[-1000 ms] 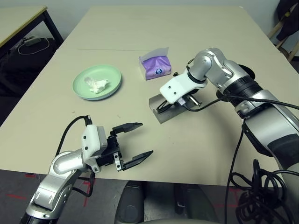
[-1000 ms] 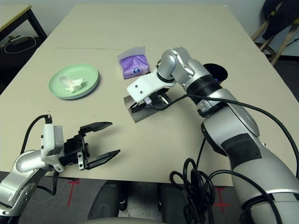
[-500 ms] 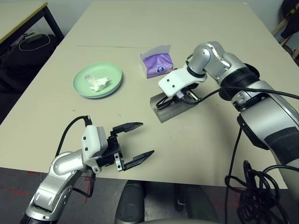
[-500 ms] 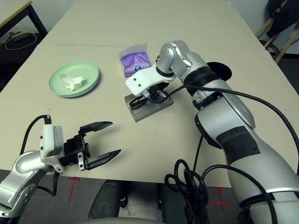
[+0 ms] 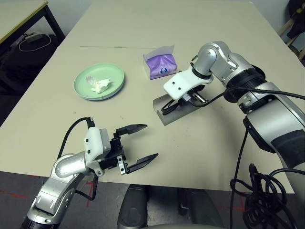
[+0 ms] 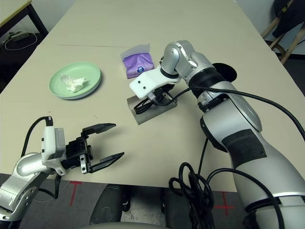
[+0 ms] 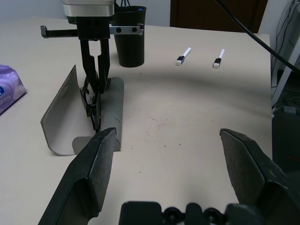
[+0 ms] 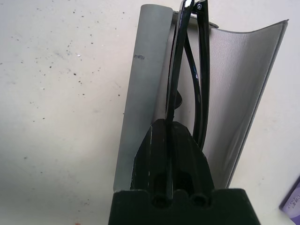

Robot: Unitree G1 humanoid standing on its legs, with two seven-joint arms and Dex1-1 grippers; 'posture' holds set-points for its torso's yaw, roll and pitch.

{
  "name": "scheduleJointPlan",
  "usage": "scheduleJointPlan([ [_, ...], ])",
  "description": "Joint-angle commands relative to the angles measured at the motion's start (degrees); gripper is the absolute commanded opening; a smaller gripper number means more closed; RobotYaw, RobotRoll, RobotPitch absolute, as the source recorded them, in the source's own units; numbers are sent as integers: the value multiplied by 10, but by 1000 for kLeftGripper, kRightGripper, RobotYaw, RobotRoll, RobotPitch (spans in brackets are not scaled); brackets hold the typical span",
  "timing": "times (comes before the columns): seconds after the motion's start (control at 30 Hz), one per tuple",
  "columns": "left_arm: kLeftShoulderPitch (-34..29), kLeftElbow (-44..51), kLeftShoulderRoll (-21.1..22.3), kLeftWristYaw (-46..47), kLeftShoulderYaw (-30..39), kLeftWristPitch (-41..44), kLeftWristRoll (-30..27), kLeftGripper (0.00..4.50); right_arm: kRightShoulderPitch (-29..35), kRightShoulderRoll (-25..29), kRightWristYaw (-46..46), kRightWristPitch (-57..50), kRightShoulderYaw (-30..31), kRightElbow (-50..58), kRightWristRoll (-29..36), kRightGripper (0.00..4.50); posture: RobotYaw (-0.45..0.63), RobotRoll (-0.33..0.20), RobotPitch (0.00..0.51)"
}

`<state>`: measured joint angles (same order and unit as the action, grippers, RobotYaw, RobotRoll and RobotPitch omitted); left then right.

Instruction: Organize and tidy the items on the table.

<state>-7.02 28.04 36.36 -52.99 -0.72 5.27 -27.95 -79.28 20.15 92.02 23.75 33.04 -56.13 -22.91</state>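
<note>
A broad beige surface (image 5: 157, 28) fills most of the head view, with a thin seam line across its upper part and a dark-legged side table (image 5: 21, 14) in the upper left corner.

Near the centre of the frame lies the grey glasses case (image 5: 172, 110), open like a trough, its curved lid standing up on one side. The black sunglasses (image 8: 190, 70) hang folded into that opening, the frame thin and glossy, the lower end down between the case's walls. The right gripper (image 5: 187, 98) points steeply down over the case, its jaws pinched tight on the upper end of the sunglasses.

Left of centre sits the pale green plate (image 5: 82, 88), round and shallow, with a crumpled white tissue (image 5: 98, 84) in its middle. A purple tissue pack (image 5: 160, 66) stands just above the case, apart from it.

In the left wrist view a black cup (image 7: 130, 35) stands upright beyond the case, something dark poking above its rim, and two short white marker pens (image 7: 183, 55) lie apart on the bare surface beside it.

The left gripper (image 5: 139, 146) hovers at the lower left near the surface's front edge, jaws spread wide and empty.
</note>
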Motion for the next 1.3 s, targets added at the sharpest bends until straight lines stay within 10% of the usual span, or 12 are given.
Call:
scheduleJointPlan([
  [0.03, 2, -10, 0, -6, -10, 2, 8, 4500, 11, 10, 5, -5, 4, 13, 11, 14, 260, 0, 171],
  [0.6, 4, -11, -4, -4, -14, 0, 12, 4500, 8, 15, 5, -24, 33, 24, 41, 14, 262, 0, 176],
  [1.03, 13, -20, -7, -8, -17, -3, 15, 4500, -4, 14, 5, -40, 24, 21, 42, 4474, 255, 0, 167],
  [1.3, 20, -29, -12, -13, -17, -5, 18, 4500, -10, 21, 5, -53, 8, 28, 52, 4474, 254, 0, 162],
])
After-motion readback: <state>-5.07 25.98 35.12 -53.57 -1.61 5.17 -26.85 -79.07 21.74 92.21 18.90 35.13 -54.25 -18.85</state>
